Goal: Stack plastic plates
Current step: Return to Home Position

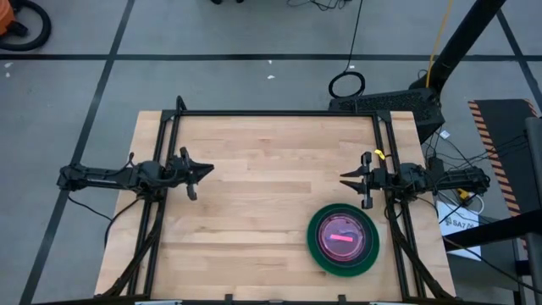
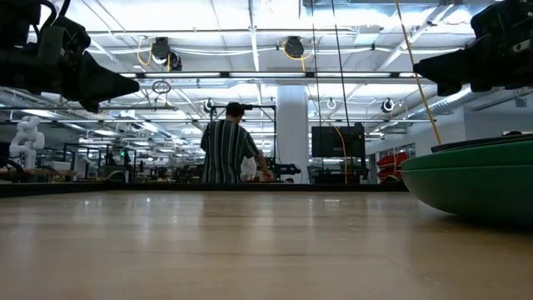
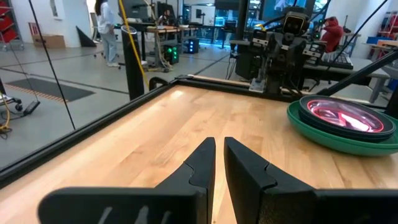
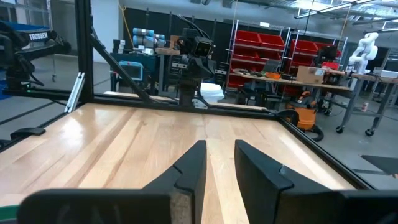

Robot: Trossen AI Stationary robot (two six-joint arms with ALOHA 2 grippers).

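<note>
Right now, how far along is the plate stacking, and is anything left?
Done: one stack of plates stands by the right arm, a green plate at the bottom and a pink plate on top; no loose plate shows on the table. In hand: nothing; the left gripper and right gripper are nearly shut and empty at opposite table edges. Left: nothing visible, though I cannot count the layers.

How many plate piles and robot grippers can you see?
plate pile: 1
grippers: 2, the left gripper and the right gripper
Total: 3
The plates inside the pile cannot be counted one by one.
</note>
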